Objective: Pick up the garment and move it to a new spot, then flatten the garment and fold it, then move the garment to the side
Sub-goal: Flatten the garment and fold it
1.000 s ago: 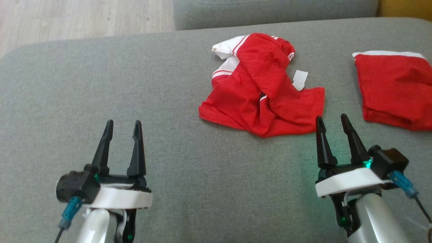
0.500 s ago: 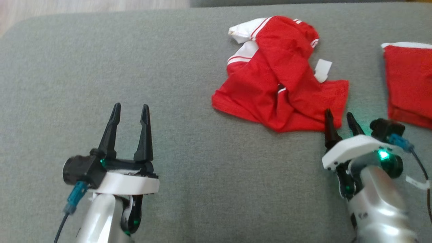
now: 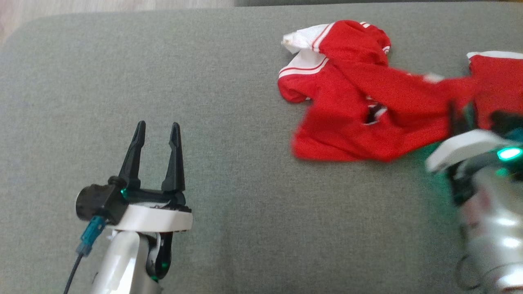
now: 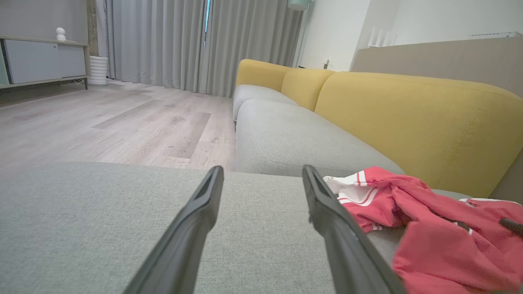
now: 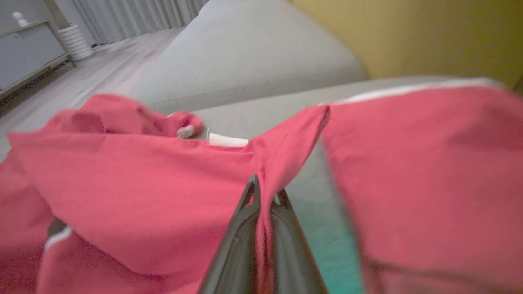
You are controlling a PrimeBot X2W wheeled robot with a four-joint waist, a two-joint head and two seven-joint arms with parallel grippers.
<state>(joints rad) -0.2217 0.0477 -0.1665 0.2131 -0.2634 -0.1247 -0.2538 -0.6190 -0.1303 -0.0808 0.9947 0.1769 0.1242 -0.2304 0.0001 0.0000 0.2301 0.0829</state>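
The garment (image 3: 359, 110) is a crumpled red piece with white striped trim, lying on the grey sofa seat (image 3: 229, 122) at the upper right of the head view. My right gripper (image 3: 459, 118) is shut on its right edge and the cloth stretches toward it. In the right wrist view the red garment (image 5: 155, 196) is pinched between the closed fingers, my right gripper (image 5: 263, 192). My left gripper (image 3: 157, 130) stands open over bare cushion, well left of the garment (image 4: 429, 228), with nothing between the fingers of my left gripper (image 4: 261, 175).
A second red garment with a white band (image 3: 496, 81) lies folded at the right edge, just behind the right gripper. Yellow sofa backrests (image 4: 408, 114) rise beyond it. Wooden floor (image 4: 102, 122) lies past the cushion's far edge.
My right gripper has closed on the garment's right edge and pulled it to the right, stretching the cloth. The head camera shifted earlier. The left arm has stayed put.
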